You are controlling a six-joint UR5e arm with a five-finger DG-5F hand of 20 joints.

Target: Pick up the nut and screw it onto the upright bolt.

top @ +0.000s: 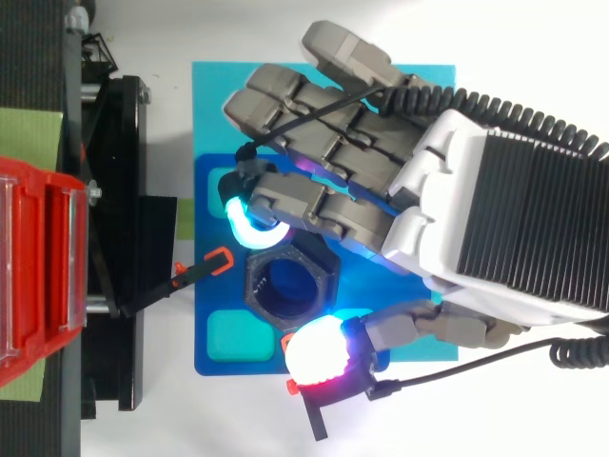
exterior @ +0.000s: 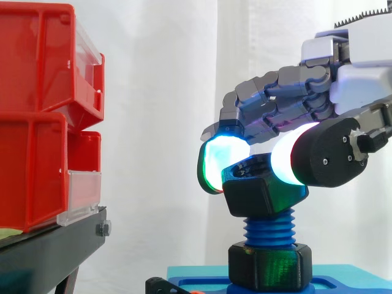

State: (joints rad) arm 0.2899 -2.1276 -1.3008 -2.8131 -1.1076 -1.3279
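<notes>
A black hex nut point(exterior: 263, 191) sits slightly tilted on top of the upright blue threaded bolt point(exterior: 270, 229); from above, the nut point(top: 249, 286) rings the bolt's blue end. My hand point(top: 495, 209) reaches in from the right, curled over the nut. A cyan-green glowing fingertip point(exterior: 215, 164) presses one side of the nut and the thumb's white-red pad point(top: 319, 354) presses the opposite side, pinching it. A second black nut point(exterior: 270, 267) sits low on the bolt at the blue base plate point(top: 211, 328).
Red bins point(exterior: 37, 116) on a black stand point(exterior: 49, 245) fill the left. The base plate lies on a teal board point(top: 214, 86). A black rod with an orange tip point(top: 202, 268) points at the base from the stand.
</notes>
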